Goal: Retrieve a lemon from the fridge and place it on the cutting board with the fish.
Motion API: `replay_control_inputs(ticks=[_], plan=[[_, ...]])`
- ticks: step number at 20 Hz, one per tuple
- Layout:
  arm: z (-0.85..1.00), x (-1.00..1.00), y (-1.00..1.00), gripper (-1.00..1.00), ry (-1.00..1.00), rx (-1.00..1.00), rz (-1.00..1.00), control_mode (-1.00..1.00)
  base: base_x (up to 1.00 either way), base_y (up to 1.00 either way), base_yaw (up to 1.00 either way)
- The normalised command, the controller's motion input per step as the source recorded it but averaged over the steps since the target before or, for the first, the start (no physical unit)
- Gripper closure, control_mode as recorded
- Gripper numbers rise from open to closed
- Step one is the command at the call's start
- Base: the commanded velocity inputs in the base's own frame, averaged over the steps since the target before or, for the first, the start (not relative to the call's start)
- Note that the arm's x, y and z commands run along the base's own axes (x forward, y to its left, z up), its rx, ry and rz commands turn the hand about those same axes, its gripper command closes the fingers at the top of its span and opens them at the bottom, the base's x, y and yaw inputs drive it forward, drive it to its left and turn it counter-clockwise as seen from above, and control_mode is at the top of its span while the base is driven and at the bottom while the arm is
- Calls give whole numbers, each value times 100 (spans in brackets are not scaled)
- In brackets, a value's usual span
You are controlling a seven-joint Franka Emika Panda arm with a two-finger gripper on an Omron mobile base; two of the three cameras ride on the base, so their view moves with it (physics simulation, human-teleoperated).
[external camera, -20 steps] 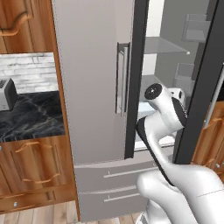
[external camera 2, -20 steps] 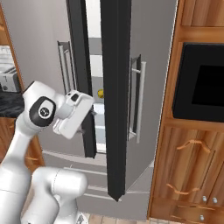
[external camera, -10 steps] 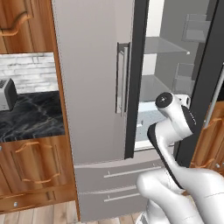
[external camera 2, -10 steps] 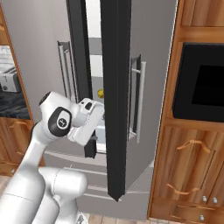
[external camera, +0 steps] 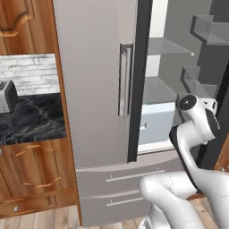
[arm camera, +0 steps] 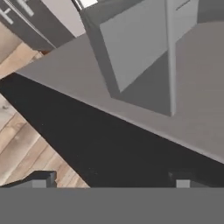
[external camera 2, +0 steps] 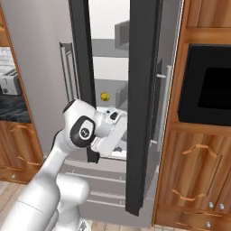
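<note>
My gripper [arm camera: 111,181] stood with its fingers wide apart and nothing between them; the two dark fingertips [arm camera: 41,180] showed at the lower corners of the hand view, far from one another, over a black band and a grey surface of the fridge interior. From the right base view, the hand sat low in front of the open gap between the fridge doors, pointing into it. The fridge [external camera: 96,89] was the largest thing before me: light grey, its left door shut with a vertical bar handle [external camera: 123,80], the right door [external camera 2: 142,103] swung out so that its dark edge faced the right base camera. Two lower drawers [external camera: 129,188] were closed beneath. Inside, grey shelves [external camera: 167,47] were visible, with a pale bin [external camera: 156,123] on the lower level. My white arm [external camera: 197,129] rose at the fridge's open side, the wrist level with that bin. Wooden cabinets [external camera: 33,172] flanked the fridge; a black marble worktop [external camera: 29,120] lay to the left with a toaster [external camera: 8,96] on it. A dark oven panel [external camera 2: 210,92] sat in the cabinets to the right. The lemon [external camera 2: 104,96] rested on an inner shelf, small and yellow, seen through the gap above and just left of my hand, apart from the fingers.
</note>
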Motion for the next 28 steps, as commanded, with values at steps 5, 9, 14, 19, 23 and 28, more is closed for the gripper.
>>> replay_control_inputs(ticks=[5,9,14,19,23,28], plan=[[-10,-59,-100,-100,0,0,-32,-100,0,0,0],[39,-67,8,-100,-17,0,-20,-100,0,0,0],[15,-6,100,-100,-24,6,-22,-100,0,0,0],[-1,37,73,-100,-28,41,-43,-100,0,0,0],[0,24,88,-100,-31,46,-31,-100,0,0,0],[3,0,100,-100,-40,41,-4,-100,0,0,0]])
